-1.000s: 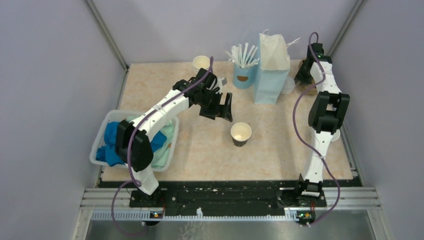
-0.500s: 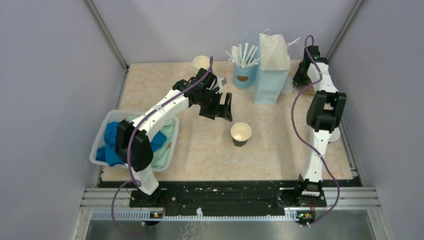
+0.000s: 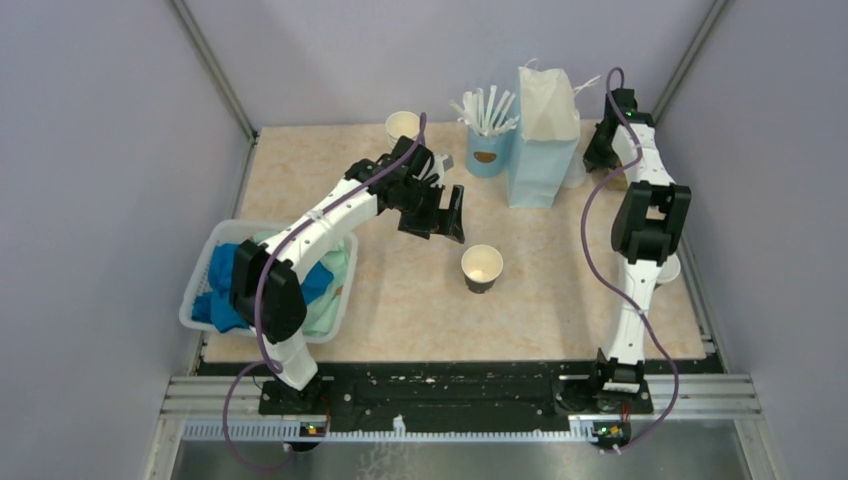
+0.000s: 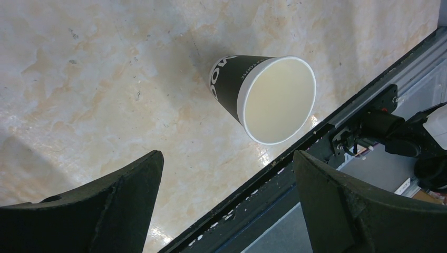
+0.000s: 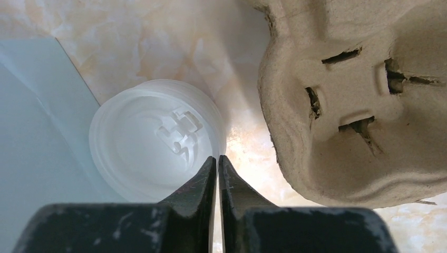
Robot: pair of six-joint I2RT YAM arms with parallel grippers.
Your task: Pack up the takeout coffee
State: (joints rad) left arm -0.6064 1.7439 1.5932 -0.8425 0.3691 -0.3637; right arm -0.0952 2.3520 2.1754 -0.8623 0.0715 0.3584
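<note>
On the worktop (image 3: 400,300), between the light blue bag (image 5: 31,116) and the pulp cup tray (image 5: 358,105), stands a stack of loose white plastic lids, seen from above. The right hand (image 5: 217,161), fingers nearly together, is at the lids' rim; I cannot tell if it pinches. The left hand (image 4: 226,174) gapes wide.

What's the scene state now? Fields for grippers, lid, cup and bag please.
left gripper: open, empty, above the table
right gripper: shut, tips at the lids' near rim, nothing seen between the jaws
white plastic lids: stacked between bag and pulp cup carrier
lidless paper cup: upright, mid-table, untouched
light blue paper bag: standing at the far side
</note>
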